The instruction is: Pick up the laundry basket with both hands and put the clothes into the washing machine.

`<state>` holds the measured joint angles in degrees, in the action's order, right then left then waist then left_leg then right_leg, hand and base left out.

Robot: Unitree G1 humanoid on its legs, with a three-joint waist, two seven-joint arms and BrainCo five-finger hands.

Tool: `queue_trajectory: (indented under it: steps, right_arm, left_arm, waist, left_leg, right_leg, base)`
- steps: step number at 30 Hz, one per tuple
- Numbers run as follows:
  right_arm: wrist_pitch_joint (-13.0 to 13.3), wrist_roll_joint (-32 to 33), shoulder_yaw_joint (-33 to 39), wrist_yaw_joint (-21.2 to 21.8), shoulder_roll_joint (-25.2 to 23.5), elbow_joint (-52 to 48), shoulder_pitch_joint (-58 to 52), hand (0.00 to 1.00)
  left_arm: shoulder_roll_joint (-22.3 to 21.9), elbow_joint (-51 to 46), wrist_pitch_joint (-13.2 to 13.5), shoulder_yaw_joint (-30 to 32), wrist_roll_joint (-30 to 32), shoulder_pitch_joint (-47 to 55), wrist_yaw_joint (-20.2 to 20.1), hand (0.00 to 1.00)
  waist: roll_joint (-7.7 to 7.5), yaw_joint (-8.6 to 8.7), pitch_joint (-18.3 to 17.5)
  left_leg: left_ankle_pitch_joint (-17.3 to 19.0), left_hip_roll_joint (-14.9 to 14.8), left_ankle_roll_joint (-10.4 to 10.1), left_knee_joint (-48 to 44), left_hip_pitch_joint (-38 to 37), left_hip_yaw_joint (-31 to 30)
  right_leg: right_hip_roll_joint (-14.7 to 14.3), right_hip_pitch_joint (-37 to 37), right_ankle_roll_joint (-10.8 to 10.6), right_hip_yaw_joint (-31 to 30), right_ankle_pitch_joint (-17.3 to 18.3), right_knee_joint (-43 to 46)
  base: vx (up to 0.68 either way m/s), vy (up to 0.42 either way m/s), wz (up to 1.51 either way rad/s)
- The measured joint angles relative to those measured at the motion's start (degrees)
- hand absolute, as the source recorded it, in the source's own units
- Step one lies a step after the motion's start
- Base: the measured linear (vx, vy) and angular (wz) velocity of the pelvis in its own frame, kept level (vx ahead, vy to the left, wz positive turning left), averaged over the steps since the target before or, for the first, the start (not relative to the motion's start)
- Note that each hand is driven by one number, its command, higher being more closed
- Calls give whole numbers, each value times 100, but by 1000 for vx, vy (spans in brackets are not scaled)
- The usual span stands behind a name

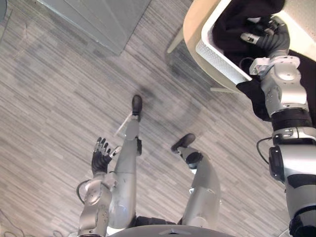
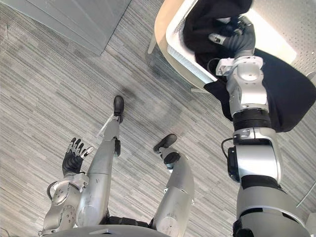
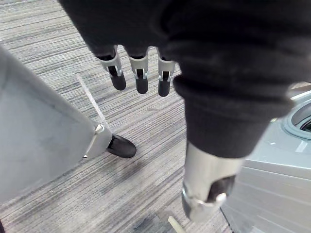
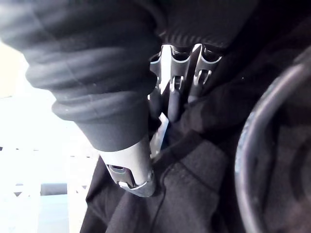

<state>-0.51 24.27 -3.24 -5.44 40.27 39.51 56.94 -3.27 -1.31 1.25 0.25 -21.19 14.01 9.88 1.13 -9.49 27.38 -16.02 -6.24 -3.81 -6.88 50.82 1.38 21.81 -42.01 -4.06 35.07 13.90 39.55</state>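
The right hand (image 1: 267, 38) is down inside the white laundry basket (image 1: 217, 60), resting on the black clothes (image 1: 232, 24) heaped there; whether it grips the cloth cannot be told. The basket's perforated wall runs just to that hand's left, and a fold of black cloth hangs over the rim beside the wrist. The basket sits on a beige table (image 1: 189, 29). The left hand (image 1: 101, 157) hangs well apart, spread and empty, with bare floor (image 1: 54, 98) all round.
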Motion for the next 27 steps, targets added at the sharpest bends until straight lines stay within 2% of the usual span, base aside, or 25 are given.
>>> queue_trajectory:
  steps: [4,9,14,18,23,27]
  right_arm:
    - [-141,-408,21,-34,-117,237,-31,100]
    - [-320,-442,22,-129,-194,468,-49,100]
    - [-322,-323,238,-338,-216,413,-30,100]
    - [-307,51,767,-635,-232,335,54,100]
    - [-172,420,1196,-974,-237,-65,231,100]
    - [-73,635,1318,-1019,-255,-495,275,100]
  left_arm:
    - [-2,71,-1,-6,2,-51,27,0]
    - [0,60,0,19,3,-81,132,0]
    - [0,53,-2,32,3,-92,206,0]
    - [5,28,-2,27,3,-92,219,0]
    - [93,28,-9,-52,3,-94,205,0]
    - [245,138,-18,-107,3,-96,170,0]
  waist:
    - [-15,-55,-8]
    - [-26,-44,-14]
    - [-38,-28,-22]
    - [-48,30,-31]
    - [-83,74,-77]
    - [-95,114,-163]
  left_leg:
    - [-40,8,-9,12,-39,-17]
    - [-27,73,12,43,-336,-121]
    - [-71,113,38,147,-667,-115]
    - [-88,181,34,249,-1045,-110]
    - [-138,213,80,427,-1545,34]
    - [-139,283,98,497,-1965,46]
  right_leg:
    - [2,58,0,41,8,35]
    - [76,445,-12,179,86,76]
    - [100,753,-38,209,107,86]
    - [191,1118,-83,255,166,108]
    - [294,1570,-141,304,255,136]
    - [335,1990,-172,340,282,100]
  base:
    - [59,-20,7]
    - [52,-21,16]
    - [44,-26,9]
    - [34,-29,14]
    - [20,-49,11]
    - [25,-77,7]
